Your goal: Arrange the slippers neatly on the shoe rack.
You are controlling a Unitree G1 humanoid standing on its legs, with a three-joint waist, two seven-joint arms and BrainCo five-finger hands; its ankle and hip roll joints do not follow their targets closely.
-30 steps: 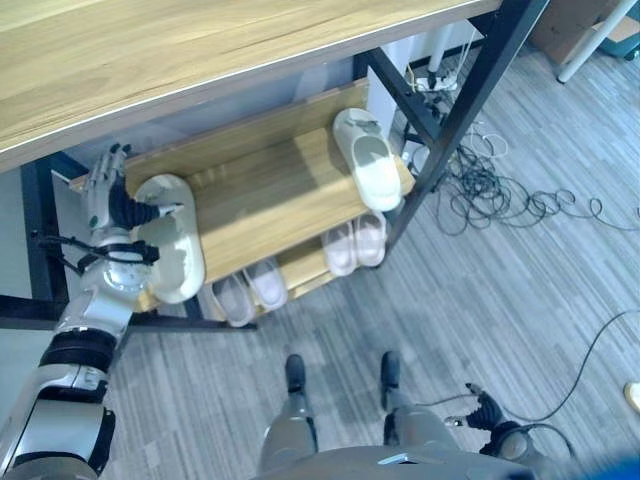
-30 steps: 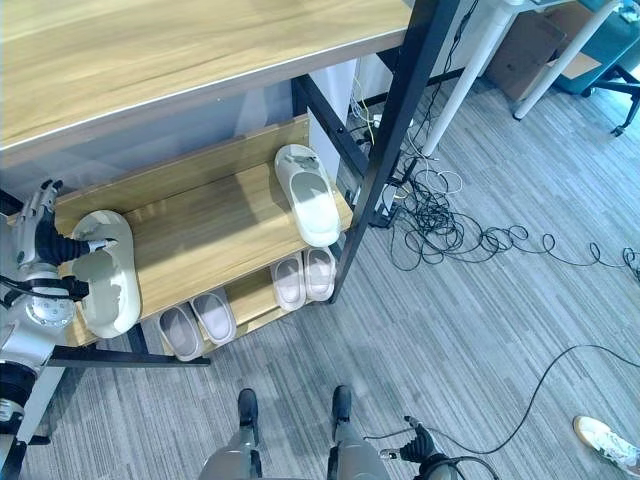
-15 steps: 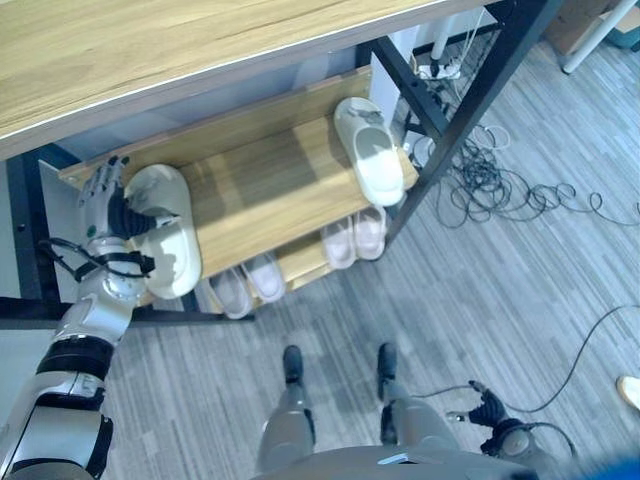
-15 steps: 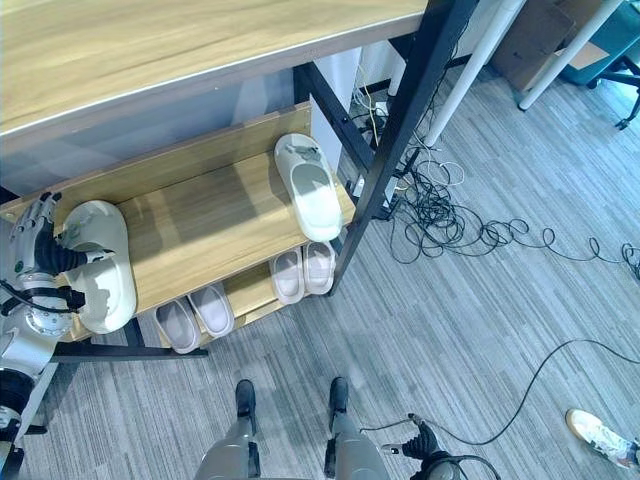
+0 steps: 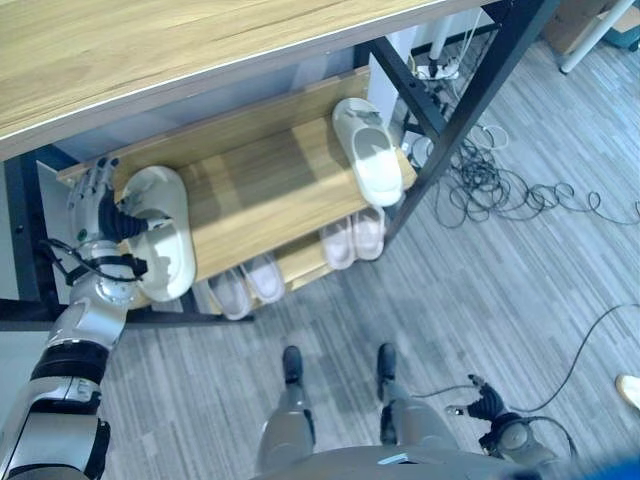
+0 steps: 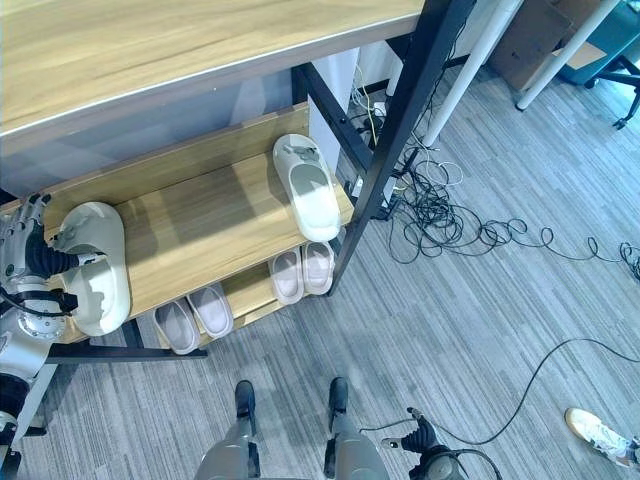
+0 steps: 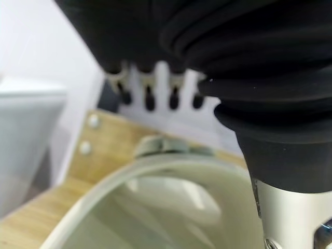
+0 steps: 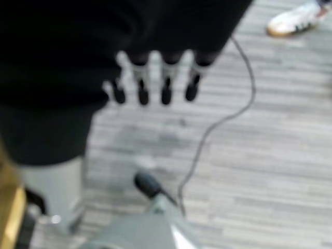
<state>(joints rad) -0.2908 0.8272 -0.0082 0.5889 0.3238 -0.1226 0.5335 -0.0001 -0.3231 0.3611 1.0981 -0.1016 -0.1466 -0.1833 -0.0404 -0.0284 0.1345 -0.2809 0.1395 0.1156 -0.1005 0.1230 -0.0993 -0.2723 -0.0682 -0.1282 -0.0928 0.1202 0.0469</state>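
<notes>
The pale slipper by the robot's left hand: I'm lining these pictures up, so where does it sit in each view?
Left eye view: slipper at the left end of the middle shelf, left hand against its outer side.
Right eye view: same slipper, same shelf end.
Left wrist view: its rim curves past the fingers.
Right wrist view: floor instead.
Shared landmark: the other slipper at the shelf's right end.

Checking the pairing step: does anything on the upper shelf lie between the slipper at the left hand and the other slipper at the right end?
Nothing visible: bare shelf separates the left slipper, by the left hand, from the right slipper.
</notes>
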